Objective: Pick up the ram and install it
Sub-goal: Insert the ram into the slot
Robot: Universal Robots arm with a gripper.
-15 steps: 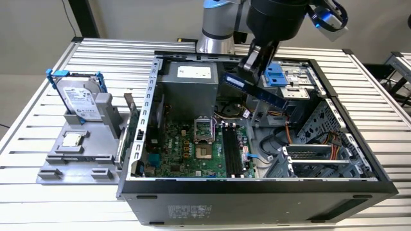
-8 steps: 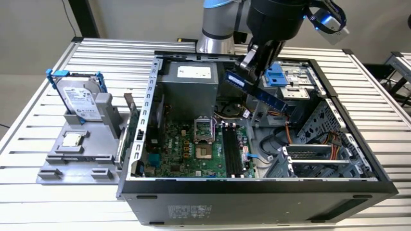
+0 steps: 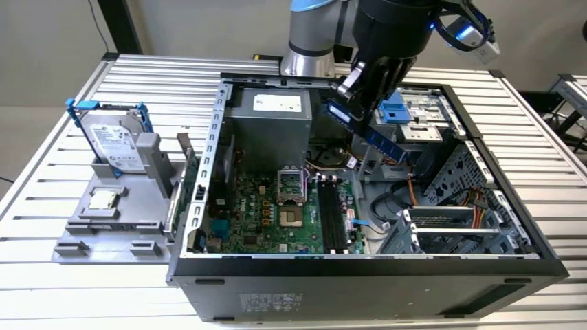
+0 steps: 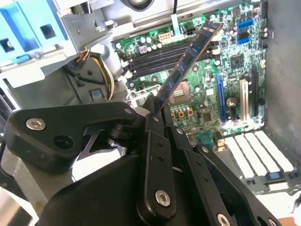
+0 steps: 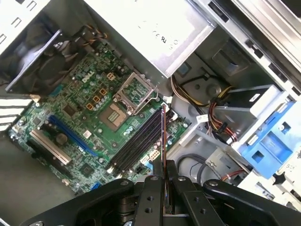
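Gripper (image 5: 163,175) clamped shut on RAM stick (image 3: 376,137) | memory slots (image 3: 332,216) at its 7 o'clock, exterior view | I judge the tilted stick could miss the slot and jam.

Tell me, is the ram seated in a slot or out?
Out. The gripper holds the ram in the air above the empty black slots.

We find the exterior view set high and well back, looking steeply down on the open black computer case (image 3: 367,289) on the slatted white metal table (image 3: 82,295). Both wrist views look close past the black claw (image 4: 157,110) (image 5: 164,179) into that case. All three share the green motherboard (image 3: 266,223) (image 4: 235,80) (image 5: 89,94).
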